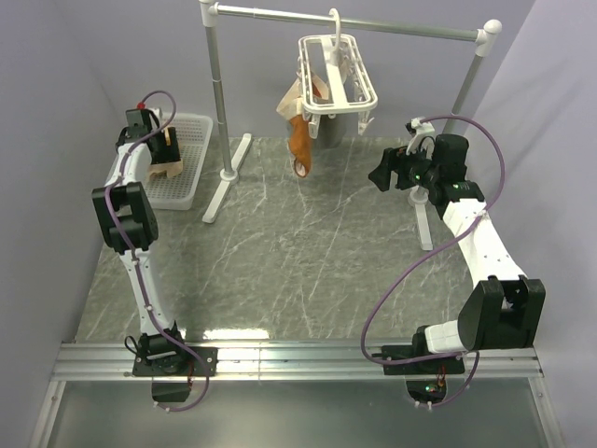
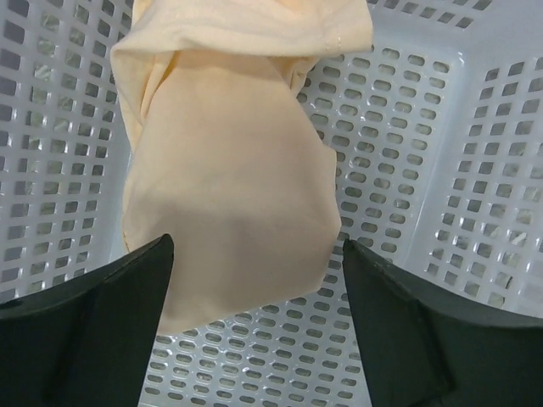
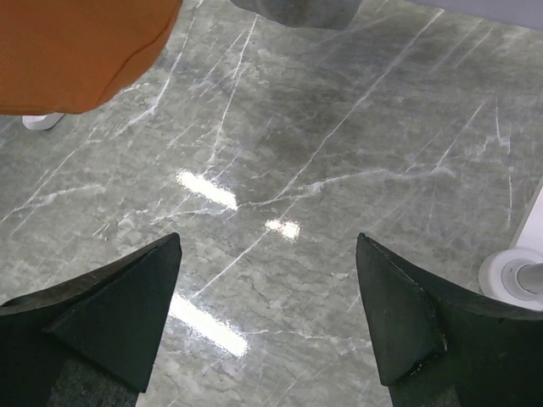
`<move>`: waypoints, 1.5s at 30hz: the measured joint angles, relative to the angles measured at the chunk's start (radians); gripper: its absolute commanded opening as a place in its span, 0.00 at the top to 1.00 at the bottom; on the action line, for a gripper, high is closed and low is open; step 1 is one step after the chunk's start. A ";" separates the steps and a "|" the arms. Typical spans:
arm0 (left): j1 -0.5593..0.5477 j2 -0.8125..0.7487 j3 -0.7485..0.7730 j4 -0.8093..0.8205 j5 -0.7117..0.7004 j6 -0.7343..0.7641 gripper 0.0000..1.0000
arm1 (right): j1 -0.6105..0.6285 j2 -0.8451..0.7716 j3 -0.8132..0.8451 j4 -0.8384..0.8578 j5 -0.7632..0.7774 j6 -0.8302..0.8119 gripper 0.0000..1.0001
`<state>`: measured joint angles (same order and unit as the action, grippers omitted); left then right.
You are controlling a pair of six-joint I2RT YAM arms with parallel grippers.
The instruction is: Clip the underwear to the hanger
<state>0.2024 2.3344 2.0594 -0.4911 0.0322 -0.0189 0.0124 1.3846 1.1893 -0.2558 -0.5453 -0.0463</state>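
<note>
To your far left, the pale beige fabric underwear point(image 2: 229, 186) lies in the white mesh plastic basket point(image 1: 177, 196), with the white plastic clip hanger point(image 1: 338, 79) on the metal rail point(image 1: 420, 31) behind.

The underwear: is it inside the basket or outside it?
Inside. The underwear lies crumpled on the mesh floor of the basket, with its walls around, between the open fingers of the left gripper.

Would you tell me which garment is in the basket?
The beige underwear; the orange garment and the grey garment hang from the hanger.
</note>
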 measured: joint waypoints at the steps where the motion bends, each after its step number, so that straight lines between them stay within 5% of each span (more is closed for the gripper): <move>1: -0.001 0.000 0.003 -0.002 -0.003 0.004 0.16 | 0.000 0.000 0.000 0.000 0.000 0.000 0.10; 14: -0.003 0.136 0.140 -0.047 -0.038 0.060 0.25 | 0.000 0.000 0.011 -0.018 0.003 -0.004 0.10; 17: -0.003 0.152 0.140 -0.054 -0.054 0.067 0.46 | 0.000 0.000 0.019 -0.018 0.002 -0.004 0.10; 20: -0.003 0.150 0.140 -0.054 -0.055 0.072 0.87 | 0.000 0.000 0.022 -0.017 0.000 -0.004 0.10; 22: -0.003 0.147 0.137 -0.054 -0.048 0.078 1.00 | 0.000 0.000 0.022 -0.018 -0.005 -0.006 0.11; 28: -0.002 0.015 0.046 -0.064 0.027 0.077 1.00 | 0.000 -0.001 0.022 -0.018 -0.038 -0.007 0.11; 36: -0.001 -0.375 0.018 -0.128 0.310 0.164 1.00 | 0.000 -0.025 0.021 -0.017 -0.090 -0.002 0.12; 45: -0.021 -0.620 0.035 -0.535 0.740 0.509 1.00 | 0.000 -0.029 0.022 -0.043 -0.166 -0.023 0.13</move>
<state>0.1810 1.7145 2.0945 -1.0260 0.7723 0.4900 0.0124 1.3552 1.2110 -0.2993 -0.7113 -0.0692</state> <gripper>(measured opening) 0.053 0.875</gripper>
